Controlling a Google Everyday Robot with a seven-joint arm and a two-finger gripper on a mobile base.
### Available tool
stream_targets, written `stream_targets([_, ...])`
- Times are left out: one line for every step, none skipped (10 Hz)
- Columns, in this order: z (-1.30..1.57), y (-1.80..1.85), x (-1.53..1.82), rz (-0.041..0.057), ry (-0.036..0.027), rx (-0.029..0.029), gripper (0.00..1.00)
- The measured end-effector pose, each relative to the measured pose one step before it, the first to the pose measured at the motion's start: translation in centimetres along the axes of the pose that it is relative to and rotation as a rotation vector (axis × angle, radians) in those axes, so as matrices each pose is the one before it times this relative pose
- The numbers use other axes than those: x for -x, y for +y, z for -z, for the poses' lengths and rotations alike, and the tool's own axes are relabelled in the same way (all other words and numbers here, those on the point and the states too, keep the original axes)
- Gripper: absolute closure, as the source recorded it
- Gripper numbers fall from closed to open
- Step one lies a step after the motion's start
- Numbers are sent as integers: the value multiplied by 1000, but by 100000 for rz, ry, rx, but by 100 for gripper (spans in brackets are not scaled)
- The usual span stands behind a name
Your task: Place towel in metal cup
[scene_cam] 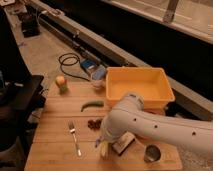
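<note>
Wooden tabletop [50, 147]: towel [124, 145], pale square, lies flat between gripper [99, 144] and metal cup [151, 153], apart from cup. Gripper low at arm's tip, closed, nothing visibly held. Judged stage: early; grasp, carry, drop into cup all left

Wooden table [50, 147] carrying a yellow bin [137, 87] at back right, a white and blue container [98, 77], a pale fruit [61, 83], a green pod [92, 105], a fork [75, 139], a dark reddish cluster [93, 123], a small box [123, 145] and the metal cup [151, 153] at front right, with the gripper [99, 143] low over its front middle.
</note>
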Motion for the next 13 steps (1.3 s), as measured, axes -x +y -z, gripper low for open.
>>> stream_targets([15,-12,-52,-196,25,-51,100])
stream_targets([-50,-51,-89,-609,204,-1,100])
stream_targets([105,-18,-367,-2110,917,-388,100])
stream_targets([489,161,-1211,-4060,1853,-945,100])
stream_targets([636,89,-1196,-2872,1686,-1082,100])
stream_targets([720,255,-1470,-2905,2208,-578,100])
stream_targets([1104,244,-2288,-3553,2980,-1069,100])
stream_targets([1206,325,-2941,-4827,3633,-900,100])
stream_targets([684,108,-1909,-3224,2398,-430,100])
stream_targets([732,223,-2828,-5041,3491,-74,100])
stream_targets([429,184,-2177,-4269,2586,30,100])
stream_targets([287,492,-2212,-4872,3026,700,100])
stream_targets([121,505,-1774,-4669,2095,348,100])
